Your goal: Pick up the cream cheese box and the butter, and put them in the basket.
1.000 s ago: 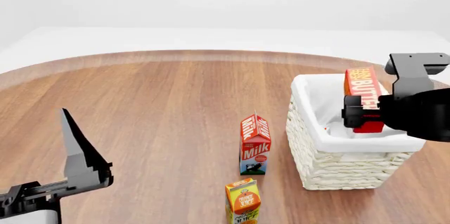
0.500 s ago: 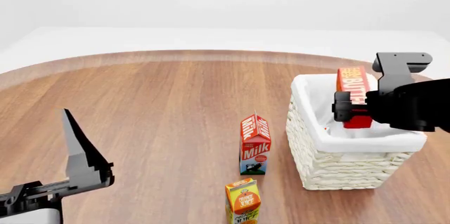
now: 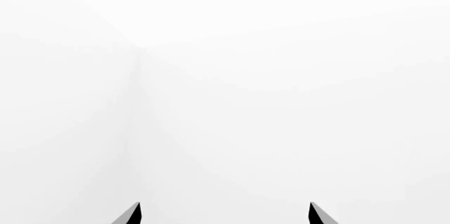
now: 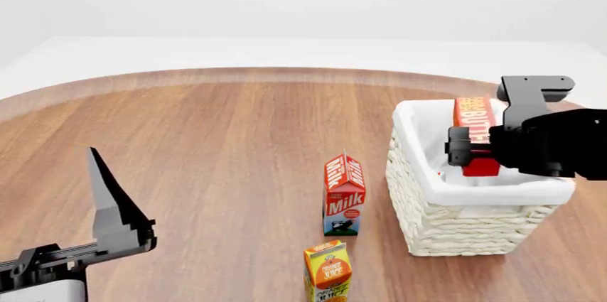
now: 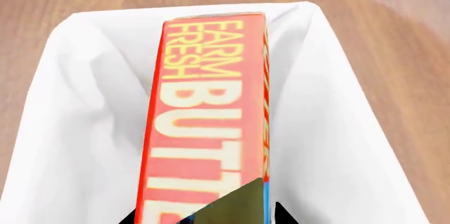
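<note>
A: Head view first: what does the right claw [image 4: 471, 154] have?

B: It's clamped on the butter [image 4: 474, 130], box held on end, over the open basket [image 4: 417, 195]; the right wrist view shows the butter [image 5: 211, 113] against the white liner [image 5: 84, 129], its lower end hidden.

A: And the left claw [image 4: 109, 209]?

B: Raised and parted, empty, well apart from everything; its tips [image 3: 137, 214] face a blank wall.

A: So the step?

B: Placing the butter, I'd say; next it wants lowering and letting go inside the rim; I can't see the cream cheese box; only the milk carton [image 4: 343, 194] and juice carton [image 4: 328, 271] stand on the desk [image 4: 209, 146].
</note>
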You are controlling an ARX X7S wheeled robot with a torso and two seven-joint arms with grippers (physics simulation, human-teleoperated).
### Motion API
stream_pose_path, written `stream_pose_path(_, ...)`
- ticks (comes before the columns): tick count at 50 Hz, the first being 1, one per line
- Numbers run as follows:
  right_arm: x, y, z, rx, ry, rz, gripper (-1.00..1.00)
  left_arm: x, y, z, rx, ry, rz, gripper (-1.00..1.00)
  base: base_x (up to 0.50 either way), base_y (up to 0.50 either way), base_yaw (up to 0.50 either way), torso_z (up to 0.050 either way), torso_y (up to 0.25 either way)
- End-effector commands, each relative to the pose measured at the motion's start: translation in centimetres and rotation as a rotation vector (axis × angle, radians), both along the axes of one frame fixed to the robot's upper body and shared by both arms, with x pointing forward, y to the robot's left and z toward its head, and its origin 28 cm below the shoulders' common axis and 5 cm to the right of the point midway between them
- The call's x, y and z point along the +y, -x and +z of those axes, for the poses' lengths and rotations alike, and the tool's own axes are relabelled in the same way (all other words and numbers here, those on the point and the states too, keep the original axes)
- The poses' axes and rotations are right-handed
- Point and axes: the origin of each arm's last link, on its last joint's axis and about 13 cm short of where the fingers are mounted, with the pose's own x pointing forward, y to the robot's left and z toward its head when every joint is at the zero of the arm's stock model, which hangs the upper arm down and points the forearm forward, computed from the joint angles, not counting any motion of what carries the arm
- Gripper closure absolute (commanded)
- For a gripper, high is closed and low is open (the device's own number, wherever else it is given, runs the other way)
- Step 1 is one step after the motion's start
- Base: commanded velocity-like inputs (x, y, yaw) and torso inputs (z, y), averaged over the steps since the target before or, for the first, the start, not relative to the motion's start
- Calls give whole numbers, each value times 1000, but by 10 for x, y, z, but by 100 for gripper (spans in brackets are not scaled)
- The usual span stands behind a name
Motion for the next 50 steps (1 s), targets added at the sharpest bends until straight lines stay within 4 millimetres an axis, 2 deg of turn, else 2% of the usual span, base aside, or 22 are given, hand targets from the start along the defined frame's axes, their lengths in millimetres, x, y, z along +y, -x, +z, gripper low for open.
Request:
stream_pose_path(1,-1,-6,10,-49,47,22,-100,0,0,-1,2,0,0,-100,0,0,0,0,0)
stream_pose_path(19,-2,-3,12,-53,58,20,-100,-1,-1,-1,3,-3,-3,-100,0,0,0,0,0)
stream_pose_path(25,3,7,22,-72,79,44,-100,0,-1,-1,2,-2,-1,-100,0,0,0,0,0)
stream_pose_path(31,15,40,38,-129,120,138,-100,0,0,-1,3,-1,-2,-100,0,0,0,0,0)
stream_pose_path(32,18,51,42,-146,128,149,-100,0,0,-1,1,0,-2,-100,0,0,0,0,0)
stream_pose_path(36,24,74,44,-163,163,191,-100,0,1,-1,0,2,-2,-100,0,0,0,0,0)
stream_pose_path(37,27,87,44,-173,182,230,-100,0,1,-1,0,2,-2,-100,0,0,0,0,0)
stream_pose_path(50,32,152,57,-319,217,196,-100,0,2,1,-5,1,-3,-100,0,0,0,0,0)
